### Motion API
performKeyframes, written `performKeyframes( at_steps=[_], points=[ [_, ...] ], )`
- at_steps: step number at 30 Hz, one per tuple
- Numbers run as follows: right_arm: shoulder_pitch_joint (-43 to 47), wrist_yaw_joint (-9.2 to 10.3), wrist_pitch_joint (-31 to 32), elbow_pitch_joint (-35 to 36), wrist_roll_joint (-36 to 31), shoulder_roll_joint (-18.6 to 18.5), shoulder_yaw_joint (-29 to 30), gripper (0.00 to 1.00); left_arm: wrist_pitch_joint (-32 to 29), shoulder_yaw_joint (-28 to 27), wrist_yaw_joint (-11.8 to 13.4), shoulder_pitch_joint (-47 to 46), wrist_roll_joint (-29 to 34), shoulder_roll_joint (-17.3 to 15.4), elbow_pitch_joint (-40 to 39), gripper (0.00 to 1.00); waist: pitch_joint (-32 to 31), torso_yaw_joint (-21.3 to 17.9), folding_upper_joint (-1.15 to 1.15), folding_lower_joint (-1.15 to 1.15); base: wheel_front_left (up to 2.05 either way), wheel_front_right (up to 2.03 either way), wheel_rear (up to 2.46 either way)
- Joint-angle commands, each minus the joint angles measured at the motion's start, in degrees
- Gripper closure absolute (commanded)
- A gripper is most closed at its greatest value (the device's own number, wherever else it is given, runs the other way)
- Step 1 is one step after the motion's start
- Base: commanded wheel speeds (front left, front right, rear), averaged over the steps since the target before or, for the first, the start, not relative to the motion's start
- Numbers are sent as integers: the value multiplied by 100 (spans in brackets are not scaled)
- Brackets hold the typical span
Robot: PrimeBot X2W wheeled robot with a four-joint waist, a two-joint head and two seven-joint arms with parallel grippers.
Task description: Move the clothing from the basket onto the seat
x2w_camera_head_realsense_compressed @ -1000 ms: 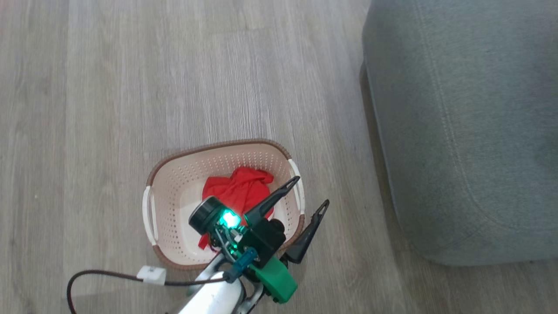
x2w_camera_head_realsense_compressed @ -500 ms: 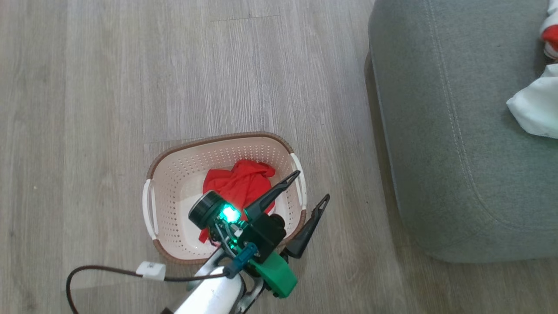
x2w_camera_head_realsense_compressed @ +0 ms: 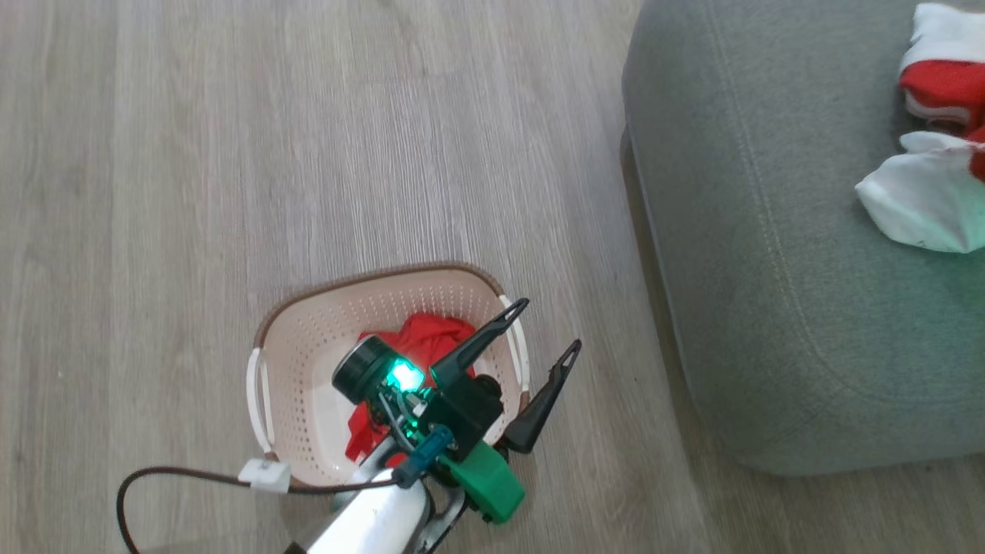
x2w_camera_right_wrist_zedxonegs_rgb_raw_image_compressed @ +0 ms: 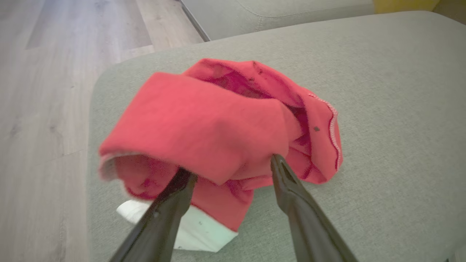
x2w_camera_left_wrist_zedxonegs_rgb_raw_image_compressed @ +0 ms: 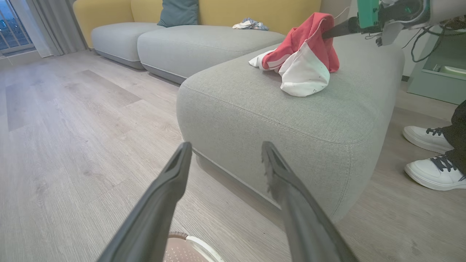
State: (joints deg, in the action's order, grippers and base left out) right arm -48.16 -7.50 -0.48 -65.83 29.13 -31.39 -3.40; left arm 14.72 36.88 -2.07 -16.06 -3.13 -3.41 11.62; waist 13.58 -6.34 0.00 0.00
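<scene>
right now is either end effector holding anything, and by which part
Nothing is gripped. The left end effector is open and empty; the right end effector is open, with the soft red fabric garment lying on the seat at its fingertips.

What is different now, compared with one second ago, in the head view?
A red and white garment has come into view on the seat, at the right edge; the right hand stands open at it. The camera shifted a little too. Unchanged: the left hand open above the basket, the other red garment inside.
</scene>
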Motion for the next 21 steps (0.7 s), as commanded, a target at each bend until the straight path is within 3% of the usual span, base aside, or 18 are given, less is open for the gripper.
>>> performKeyframes(
  at_steps=[1,11,21],
  points=[
    [152,1,-11,264,113,-121,-162,0,28,-184,39,21,-55,53,-185,0,-108,-33,0,0,0,0,0],
    [1214,1,-443,2124,1128,-20,-1372,0,28,-458,168,397,-181,53,-292,0,-758,-155,0,0,0,0,0],
    [1988,1,-1406,3691,1644,40,-1514,0,28,-1027,421,557,-385,53,-728,0,-1005,276,0,0,0,0,0]
  ],
)
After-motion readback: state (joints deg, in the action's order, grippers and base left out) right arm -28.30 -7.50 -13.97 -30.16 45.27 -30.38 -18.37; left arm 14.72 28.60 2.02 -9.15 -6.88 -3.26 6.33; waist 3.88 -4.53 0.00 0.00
